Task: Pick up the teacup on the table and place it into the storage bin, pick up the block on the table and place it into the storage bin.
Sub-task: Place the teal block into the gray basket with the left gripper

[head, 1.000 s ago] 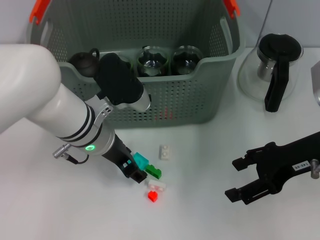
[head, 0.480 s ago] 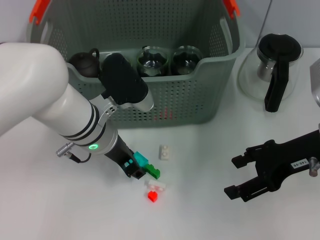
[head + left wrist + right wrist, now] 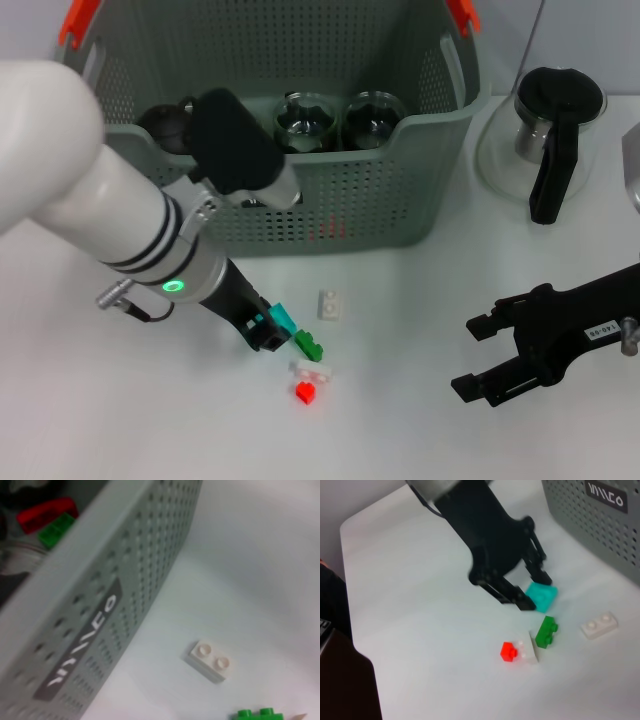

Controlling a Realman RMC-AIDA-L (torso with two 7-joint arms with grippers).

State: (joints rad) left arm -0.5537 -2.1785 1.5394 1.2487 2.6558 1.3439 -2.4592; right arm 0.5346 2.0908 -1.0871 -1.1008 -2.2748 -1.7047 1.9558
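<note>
**Operator:** I've got the left gripper (image 3: 276, 330) down on the table (image 3: 120, 420), and its fingers are closed on the teal block (image 3: 284, 319). The right wrist camera shows the two black fingers pinching it from either side.

**Observer:** Anything changed from half a second back?

**Operator:** Yes. The arm has risen a little, and the block now sits a touch clear of the green block (image 3: 308, 347), where before the two were nearly touching. The elbow now hides more of the dark teapot (image 3: 160, 122) in the bin.

**Observer:** And the block itself?

**Operator:** Small, bright teal, squarish, tilted a bit in the grip. I can't tell if it's off the table yet. Just beside it lies the green block, then a white block (image 3: 316, 370) touching a red block (image 3: 306, 392). Another white two-stud brick (image 3: 329, 304) lies apart, nearer the storage bin (image 3: 400, 180).

**Observer:** The bin?

**Operator:** Grey-green, perforated, orange handle pieces, black label with white lettering. Two glass teacups (image 3: 372, 120) stand inside by the front wall, and the left wrist camera catches red and green pieces in there too.

**Observer:** Right side?

**Operator:** The right gripper (image 3: 480, 358) is parked low over the table at my right, jaws spread apart, holding nothing. A glass pot (image 3: 548, 130) with a black lid stands beyond it.
</note>
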